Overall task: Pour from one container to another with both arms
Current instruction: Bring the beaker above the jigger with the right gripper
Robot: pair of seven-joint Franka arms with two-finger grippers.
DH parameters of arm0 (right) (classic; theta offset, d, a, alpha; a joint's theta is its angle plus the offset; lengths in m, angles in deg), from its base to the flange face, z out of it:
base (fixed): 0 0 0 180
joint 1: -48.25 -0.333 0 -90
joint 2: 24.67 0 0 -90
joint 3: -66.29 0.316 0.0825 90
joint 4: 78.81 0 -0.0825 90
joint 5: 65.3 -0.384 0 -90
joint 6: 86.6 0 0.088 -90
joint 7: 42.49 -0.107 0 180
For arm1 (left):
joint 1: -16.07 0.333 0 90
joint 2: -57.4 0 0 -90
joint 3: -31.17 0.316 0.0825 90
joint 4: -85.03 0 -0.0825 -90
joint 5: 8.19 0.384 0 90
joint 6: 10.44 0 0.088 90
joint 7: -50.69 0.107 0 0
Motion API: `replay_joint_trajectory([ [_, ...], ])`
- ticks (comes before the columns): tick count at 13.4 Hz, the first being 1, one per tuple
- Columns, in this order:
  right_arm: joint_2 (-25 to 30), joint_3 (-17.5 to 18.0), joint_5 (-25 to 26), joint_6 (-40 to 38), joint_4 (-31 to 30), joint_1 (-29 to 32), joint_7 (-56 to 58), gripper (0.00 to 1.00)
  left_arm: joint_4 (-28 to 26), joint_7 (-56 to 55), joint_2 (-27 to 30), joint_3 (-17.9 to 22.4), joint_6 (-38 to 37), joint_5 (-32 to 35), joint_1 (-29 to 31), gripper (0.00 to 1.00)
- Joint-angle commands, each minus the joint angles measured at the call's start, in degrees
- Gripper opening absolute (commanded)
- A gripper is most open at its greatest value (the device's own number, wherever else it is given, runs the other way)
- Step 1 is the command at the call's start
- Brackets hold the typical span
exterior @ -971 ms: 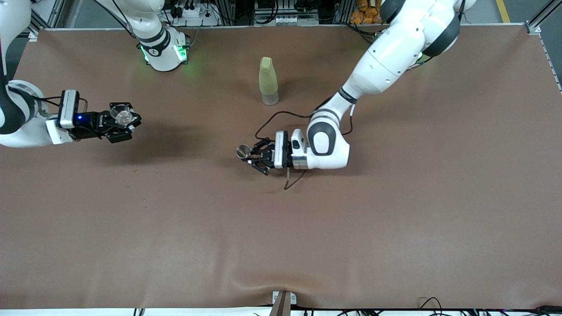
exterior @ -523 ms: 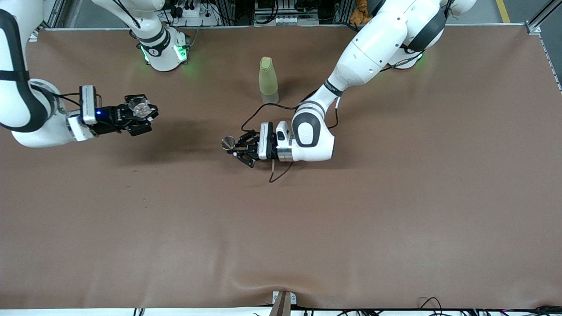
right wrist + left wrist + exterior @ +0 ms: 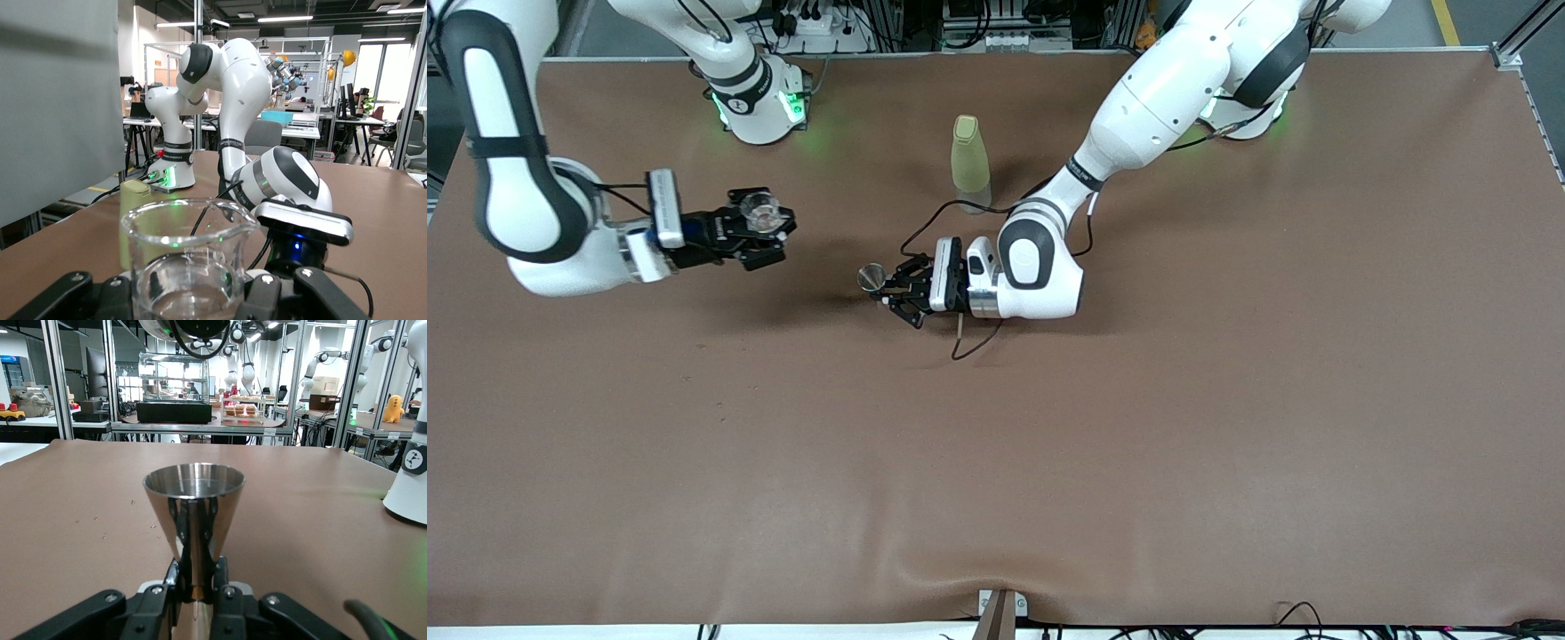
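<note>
1. The metal cup (image 3: 869, 276) was held clamped in the left end effector (image 3: 889, 289) above the table (image 3: 1227, 400).
2. The glass beaker (image 3: 761, 213) was gripped by the right end effector (image 3: 769, 233).
3. Both vessels should be kept upright while being brought together.

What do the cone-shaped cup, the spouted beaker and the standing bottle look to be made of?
Cone-shaped cup: polished metal, probably stainless steel; mirror reflections on its wall.
Spouted beaker: clear glass or hard plastic; the arm and table show through it.
Bottle: translucent pale yellow-green, likely frosted plastic or glass, with a matt opaque cap.
</note>
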Motion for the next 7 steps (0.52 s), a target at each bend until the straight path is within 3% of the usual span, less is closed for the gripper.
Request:
replay_joint_trajectory([
  [1,2.58,-0.41,-4.79,3.21,-4.45,-4.36,-0.23,0.00,2.42,0.21,-1.25,2.34,0.80,-1.76,-2.45,0.00],
  [7,2.41,-0.24,-16.66,9.54,-11.04,-13.50,4.17,0.00,2.68,0.21,-1.60,2.79,0.89,-1.85,-3.34,0.00],
])
